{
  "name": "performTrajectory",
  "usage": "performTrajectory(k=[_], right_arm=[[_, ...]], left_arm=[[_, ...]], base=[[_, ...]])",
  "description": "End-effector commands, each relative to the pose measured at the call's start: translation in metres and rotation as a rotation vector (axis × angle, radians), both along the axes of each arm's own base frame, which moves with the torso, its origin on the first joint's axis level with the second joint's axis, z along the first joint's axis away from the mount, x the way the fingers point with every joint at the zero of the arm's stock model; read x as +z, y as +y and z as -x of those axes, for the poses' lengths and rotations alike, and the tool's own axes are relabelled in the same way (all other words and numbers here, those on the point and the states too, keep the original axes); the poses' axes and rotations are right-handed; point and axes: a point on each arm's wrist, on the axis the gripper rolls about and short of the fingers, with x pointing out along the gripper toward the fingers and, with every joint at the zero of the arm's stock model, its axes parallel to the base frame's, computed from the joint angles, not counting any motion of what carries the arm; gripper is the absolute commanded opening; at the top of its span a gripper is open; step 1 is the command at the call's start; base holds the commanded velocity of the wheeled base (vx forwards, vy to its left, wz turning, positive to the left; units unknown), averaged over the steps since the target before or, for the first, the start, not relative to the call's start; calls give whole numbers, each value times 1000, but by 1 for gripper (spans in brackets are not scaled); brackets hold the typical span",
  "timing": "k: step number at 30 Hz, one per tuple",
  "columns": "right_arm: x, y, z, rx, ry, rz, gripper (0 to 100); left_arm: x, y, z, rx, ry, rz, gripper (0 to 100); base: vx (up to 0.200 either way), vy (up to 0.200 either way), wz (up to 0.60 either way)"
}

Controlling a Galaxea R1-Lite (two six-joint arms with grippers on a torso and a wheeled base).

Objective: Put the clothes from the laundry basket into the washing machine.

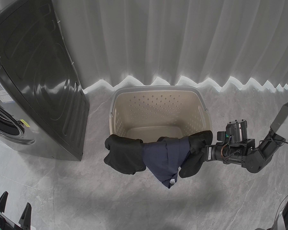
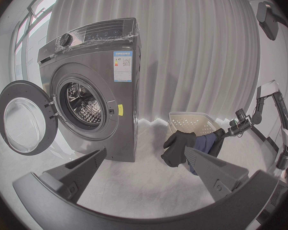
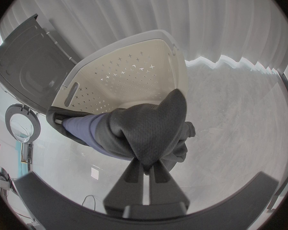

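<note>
right tool (image 3: 146,167) pinched tight on black clothes (image 3: 144,128) | left tool (image 2: 144,150) wide open, holding nothing | washing machine (image 1: 38,90), door open, far from right tool | laundry basket (image 1: 160,91) just beside right tool | blue cloth (image 1: 164,160) and black clothes hang over its rim

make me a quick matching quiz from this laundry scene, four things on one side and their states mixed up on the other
Things:
1 washer door
2 left tool
3 right tool
4 blue shirt

States:
a hung over the basket rim
b spread, gripping nothing
c swung open
d shut on black cloth

Pairs: 1-c, 2-b, 3-d, 4-a
</note>
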Motion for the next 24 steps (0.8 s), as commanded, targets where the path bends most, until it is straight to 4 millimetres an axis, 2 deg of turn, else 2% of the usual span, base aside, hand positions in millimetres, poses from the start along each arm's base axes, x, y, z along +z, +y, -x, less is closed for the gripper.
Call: performTrajectory(k=[1, 5, 13, 14, 24], right_arm=[[29, -6, 24, 20, -54, -26, 0], [32, -6, 29, 28, -56, -26, 0], [8, -2, 20, 20, 2, -4, 0], [7, -2, 20, 18, 5, -4, 100], [-3, 0, -7, 1, -12, 0, 100]], left_arm=[[-5, 0, 0, 0, 1, 0, 100], [-5, 0, 0, 0, -1, 0, 100], [-5, 0, 0, 0, 1, 0, 100], [-5, 0, 0, 0, -1, 0, 100], [-5, 0, 0, 0, -1, 0, 100]], base=[[0, 0, 0], [0, 0, 0], [0, 0, 0], [0, 0, 0], [0, 0, 0]])
